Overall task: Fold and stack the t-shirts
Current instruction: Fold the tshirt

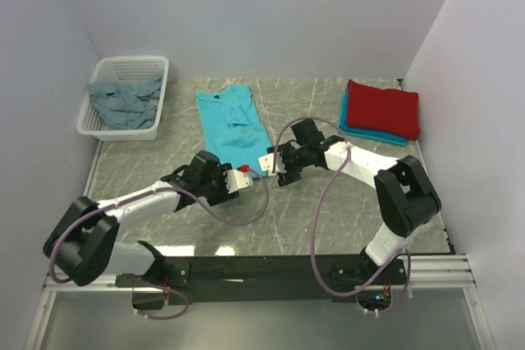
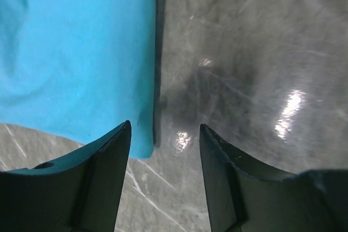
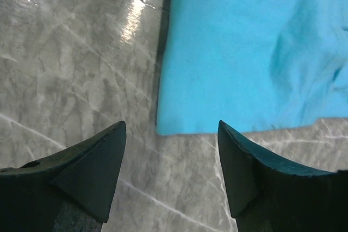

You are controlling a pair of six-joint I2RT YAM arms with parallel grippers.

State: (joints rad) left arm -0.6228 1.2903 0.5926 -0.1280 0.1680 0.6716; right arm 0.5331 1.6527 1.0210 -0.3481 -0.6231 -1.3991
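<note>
A bright turquoise t-shirt (image 1: pixel 233 123) lies flat on the table as a long narrow strip, neck end at the back. Both grippers sit low at its near end. My left gripper (image 1: pixel 246 175) is open; in its wrist view the shirt (image 2: pixel 76 52) has its near corner between the open jaws, beside the left finger. My right gripper (image 1: pixel 264 161) is open too, and the shirt's corner (image 3: pixel 163 129) lies just ahead of its empty jaws (image 3: pixel 171 126). A folded red t-shirt (image 1: pixel 382 106) rests on a folded turquoise-blue one (image 1: pixel 371 134) at the back right.
A white perforated basket (image 1: pixel 156 67) stands at the back left with a crumpled grey-blue t-shirt (image 1: pixel 123 102) inside. Walls close in the table on the left, back and right. The arms' base rail (image 1: pixel 262 268) runs along the near edge.
</note>
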